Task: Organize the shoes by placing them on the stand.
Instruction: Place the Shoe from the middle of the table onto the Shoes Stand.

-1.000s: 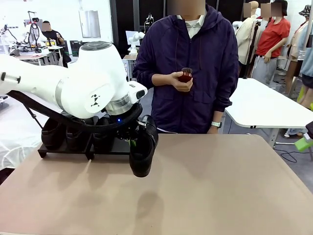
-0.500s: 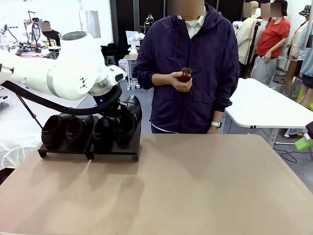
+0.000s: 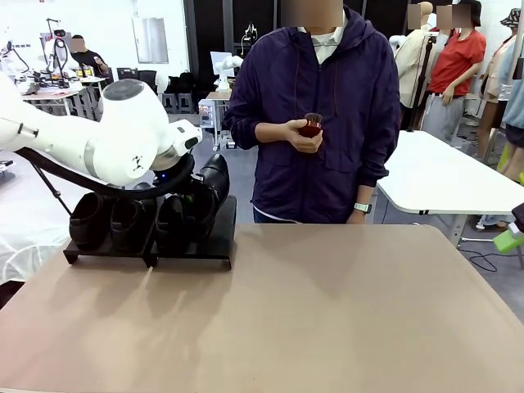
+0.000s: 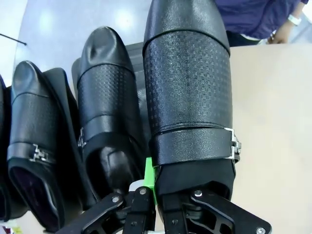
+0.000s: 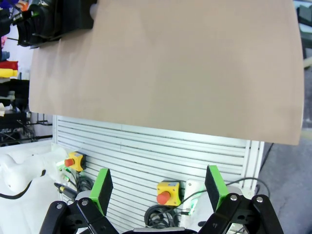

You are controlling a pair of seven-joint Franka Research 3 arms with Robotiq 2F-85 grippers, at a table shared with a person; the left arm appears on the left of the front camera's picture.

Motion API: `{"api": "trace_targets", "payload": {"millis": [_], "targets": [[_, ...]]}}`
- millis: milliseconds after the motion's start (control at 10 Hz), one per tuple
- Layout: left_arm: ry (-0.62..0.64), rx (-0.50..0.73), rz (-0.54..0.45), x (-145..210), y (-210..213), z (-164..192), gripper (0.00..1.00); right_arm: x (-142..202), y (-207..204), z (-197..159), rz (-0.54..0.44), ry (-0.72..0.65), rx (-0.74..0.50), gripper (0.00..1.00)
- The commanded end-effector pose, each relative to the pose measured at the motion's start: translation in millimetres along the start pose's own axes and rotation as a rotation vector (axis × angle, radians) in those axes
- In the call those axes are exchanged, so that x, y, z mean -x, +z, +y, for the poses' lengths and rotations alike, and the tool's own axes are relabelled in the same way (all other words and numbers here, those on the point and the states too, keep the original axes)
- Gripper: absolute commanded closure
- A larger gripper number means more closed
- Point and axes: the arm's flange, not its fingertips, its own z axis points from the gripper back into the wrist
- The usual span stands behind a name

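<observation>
Left gripper (image 4: pixel 155 187): clamped on the heel end of the fourth shoe (image 4: pixel 187 92), held tilted over the right end of the stand (image 3: pixel 214 244). Three shoes (image 3: pixel 123 221): side by side on the stand, far left of the worktop (image 3: pixel 344 311). Right gripper (image 5: pixel 158 187): wide apart, holding nothing. Person's hand (image 3: pixel 301 135): holds a small reddish brush (image 3: pixel 310 125).

The white left arm (image 3: pixel 123 143) hides its claw and the toes of the black leather shoes (image 3: pixel 123 221) on the stand.

Tan table (image 3: pixel 344 311), black stand (image 3: pixel 214 246) at its far-left corner
</observation>
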Motion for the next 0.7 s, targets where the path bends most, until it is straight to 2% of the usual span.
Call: {"api": "trace_targets", "payload": {"millis": [0, 600], "targets": [[0.010, -0.024, -0.037, -5.8, -6.4, -3.0, 1.00, -1.3, 3.2, -0.8, 0.002, 0.016, -0.016, 0.00], [0.046, 0.014, 0.005, -6.5, -39.3, -4.2, 1.00, -1.3, 3.2, -0.8, 0.002, 0.016, -0.016, 0.00]]}}
